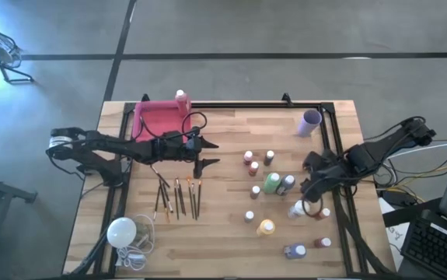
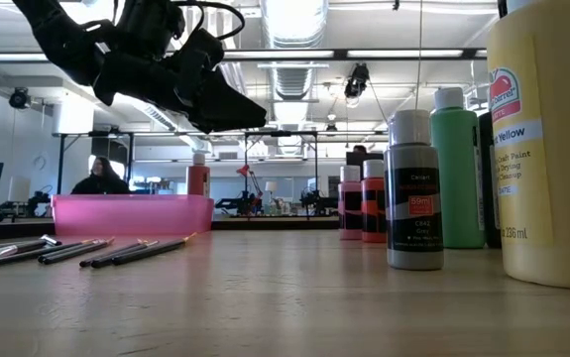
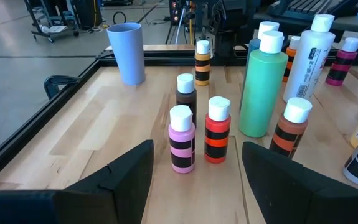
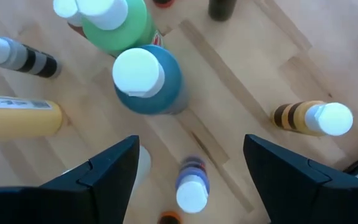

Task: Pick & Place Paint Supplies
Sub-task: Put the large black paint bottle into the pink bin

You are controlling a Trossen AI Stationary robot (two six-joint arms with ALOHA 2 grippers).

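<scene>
Right end effector (image 1: 310,196) hangs over the bottle cluster, jaws wide, empty; left end effector (image 1: 210,153) wide open, empty, above the brushes (image 1: 178,197).
Judgement: centre on one cap, e.g. the blue bottle (image 4: 147,78), drop straight, avoid clipping neighbours like the green bottle (image 1: 272,183). Wooden counter (image 1: 231,233), pink tray (image 1: 158,118) at the far edge, open workshop behind.

Tool (image 2: 227,107), perhaps open, above paintbrushes (image 2: 86,250).
</scene>
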